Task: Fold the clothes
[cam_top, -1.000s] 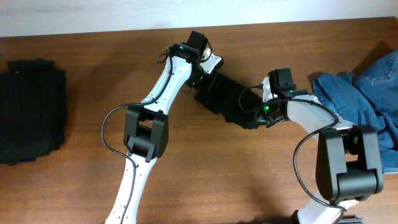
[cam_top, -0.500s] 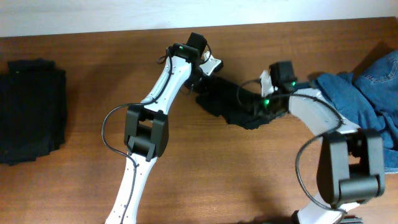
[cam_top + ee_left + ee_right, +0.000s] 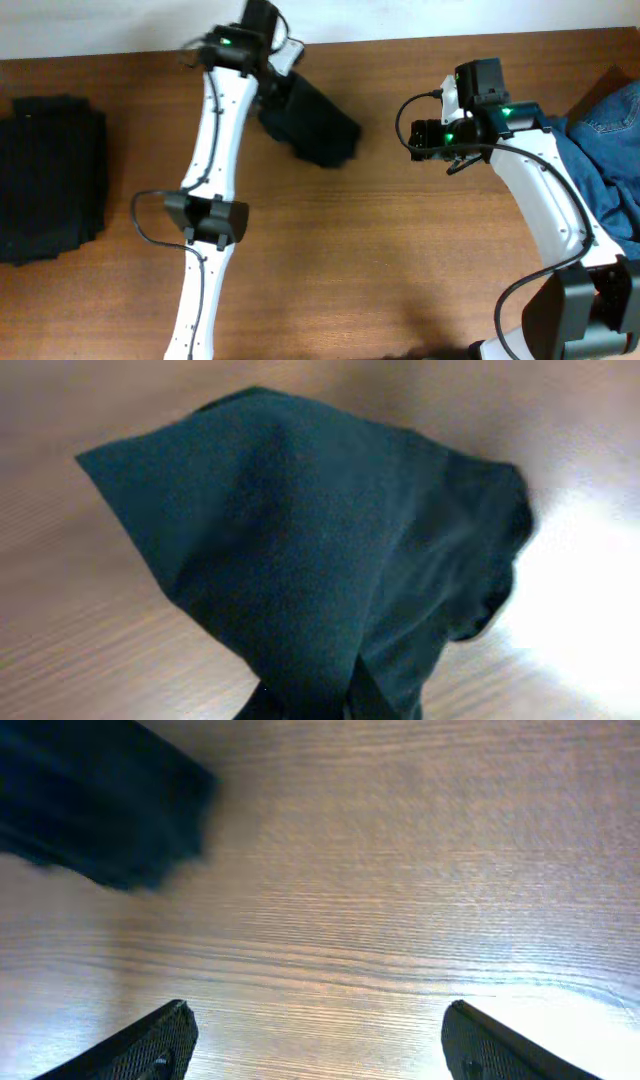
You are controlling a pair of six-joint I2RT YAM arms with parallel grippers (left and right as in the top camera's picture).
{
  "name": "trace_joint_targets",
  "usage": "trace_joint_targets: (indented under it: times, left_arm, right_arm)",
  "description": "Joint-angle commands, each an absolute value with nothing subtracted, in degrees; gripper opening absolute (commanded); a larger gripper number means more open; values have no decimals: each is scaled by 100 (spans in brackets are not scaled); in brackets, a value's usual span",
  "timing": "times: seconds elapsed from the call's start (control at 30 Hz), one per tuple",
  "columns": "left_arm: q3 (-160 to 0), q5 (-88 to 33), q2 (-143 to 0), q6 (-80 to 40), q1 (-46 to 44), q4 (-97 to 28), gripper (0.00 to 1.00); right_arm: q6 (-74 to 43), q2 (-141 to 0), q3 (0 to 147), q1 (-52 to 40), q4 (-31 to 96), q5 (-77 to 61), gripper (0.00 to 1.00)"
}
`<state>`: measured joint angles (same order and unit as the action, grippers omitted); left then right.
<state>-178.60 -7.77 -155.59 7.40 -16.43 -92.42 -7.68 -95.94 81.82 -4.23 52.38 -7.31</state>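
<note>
— Garment whereabouts first: where is the black garment [image 3: 315, 130]?
— Toward the far edge of the table [image 3: 400, 260], left of centre, bunched into a dark lump. One end runs up into the left gripper [image 3: 272, 88]. The rest trails off to the right and hangs in the air above the wood.
— So the left one has it?
— I judge so. Its wrist view is filled with cloth that gathers to a pinch at the bottom edge, right where the fingers would be. The fingers themselves are hidden.
— And the right gripper [image 3: 315, 1038]?
— Spread wide, nothing between the tips, only bare wood below. It hangs well apart from the garment, whose edge just shows in the top-left corner of its view.
— Why hold it that way?
— My guess is that one arm is carrying the piece by an end to lay it out afresh. The other keeps clear so it does not pin the cloth. A folded pile [image 3: 55, 180] of black clothes sits at the left end and jeans [image 3: 600, 140] at the right end, so this looks like the piece in hand.
— What changed over the last second?
— Then the garment lay mid-table with both grippers on it. Since then the right one has let go and drawn back to its side. The left arm has swung up and leftward, taking the garment along. The pile and the jeans have not moved.
</note>
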Motion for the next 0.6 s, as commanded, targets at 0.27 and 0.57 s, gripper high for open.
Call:
trace_joint_targets:
  times: [0.27,0.57]
  left_arm:
    - [-17978,1210,-14470,62,-2117,-9402,0]
    - [-17926,1979,-14431,-539,-3144,-9279,1]
  right_arm:
    - [-840,-9627,8165,-51,5516,-443,83]
    - [-843,-9627,8165,834,5686,-484,85]
